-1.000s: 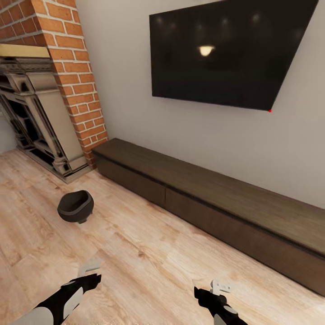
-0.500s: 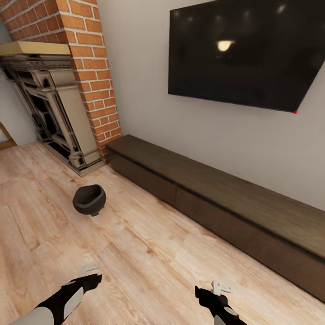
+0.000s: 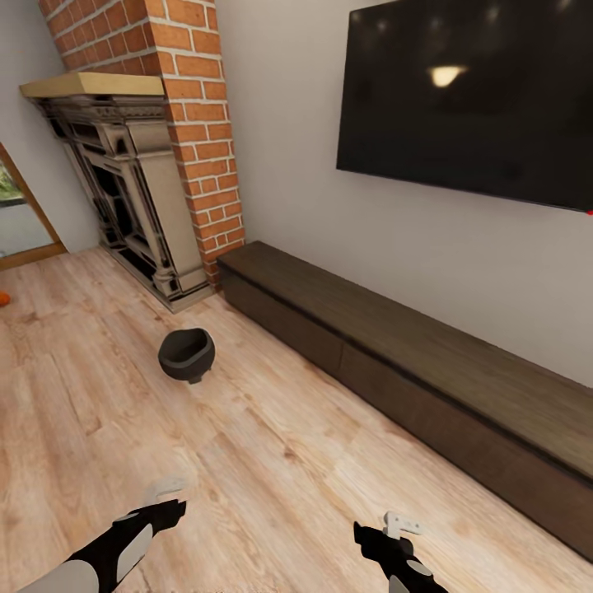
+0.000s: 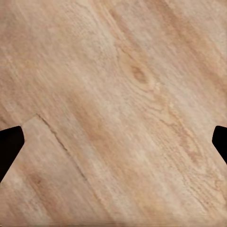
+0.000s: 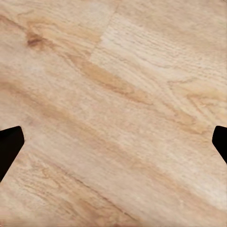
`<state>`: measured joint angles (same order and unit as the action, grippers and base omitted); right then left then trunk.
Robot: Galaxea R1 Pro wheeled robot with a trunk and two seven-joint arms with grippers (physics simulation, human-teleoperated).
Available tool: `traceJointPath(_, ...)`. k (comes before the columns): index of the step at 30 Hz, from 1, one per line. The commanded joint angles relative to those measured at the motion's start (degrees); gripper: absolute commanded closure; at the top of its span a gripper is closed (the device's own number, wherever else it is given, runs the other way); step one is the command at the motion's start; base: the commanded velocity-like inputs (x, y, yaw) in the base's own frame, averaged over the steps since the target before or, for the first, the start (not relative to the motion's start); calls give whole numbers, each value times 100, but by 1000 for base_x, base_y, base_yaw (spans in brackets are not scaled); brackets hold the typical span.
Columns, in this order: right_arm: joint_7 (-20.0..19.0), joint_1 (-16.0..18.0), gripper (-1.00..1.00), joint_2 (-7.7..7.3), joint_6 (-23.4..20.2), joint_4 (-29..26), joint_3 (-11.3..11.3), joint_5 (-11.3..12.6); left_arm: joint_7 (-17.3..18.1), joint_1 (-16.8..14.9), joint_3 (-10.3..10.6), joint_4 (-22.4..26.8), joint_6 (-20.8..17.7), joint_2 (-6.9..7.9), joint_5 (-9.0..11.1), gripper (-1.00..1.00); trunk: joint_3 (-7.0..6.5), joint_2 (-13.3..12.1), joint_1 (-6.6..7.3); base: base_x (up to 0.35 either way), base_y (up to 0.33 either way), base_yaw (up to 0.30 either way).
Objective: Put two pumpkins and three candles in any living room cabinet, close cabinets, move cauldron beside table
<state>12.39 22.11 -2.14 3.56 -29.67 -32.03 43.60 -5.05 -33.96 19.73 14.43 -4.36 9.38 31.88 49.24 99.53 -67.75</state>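
Observation:
The black cauldron stands upright on the wood floor, in front of the left end of the long dark-brown cabinet, whose drawer fronts are all shut. A small orange shape, cut off by the picture's left edge, may be a pumpkin. The candles are out of view. My left gripper and right gripper hang low over bare floor, well short of the cauldron. In both wrist views the dark fingertips stand wide apart with only floorboards between them, so both are open and empty.
An ornate grey-beige fireplace surround and a brick chimney stand at the back left. A large black TV hangs on the wall above the cabinet. A doorway or window shows at the far left.
The camera has swung to the left, so the whole scene slid to the right; the far-left opening and the orange shape came into view. Both arms keep their pose.

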Motion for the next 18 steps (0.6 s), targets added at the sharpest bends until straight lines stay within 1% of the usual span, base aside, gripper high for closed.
traceJointPath(1,37,4,-100,-7,29,-9,-48,61,-39,0,48,16,-30,4,46,-100,-6,-39,23,0,0,191)
traceJointPath(12,35,4,-100,-9,15,-20,-49,46,-42,-1,56,16,-30,3,38,-100,-123,-481,265,0,0,191)
traceJointPath(18,35,4,-100,-17,12,-35,-49,47,-48,-2,72,16,-30,-5,38,-100,-78,-481,265,0,0,190)
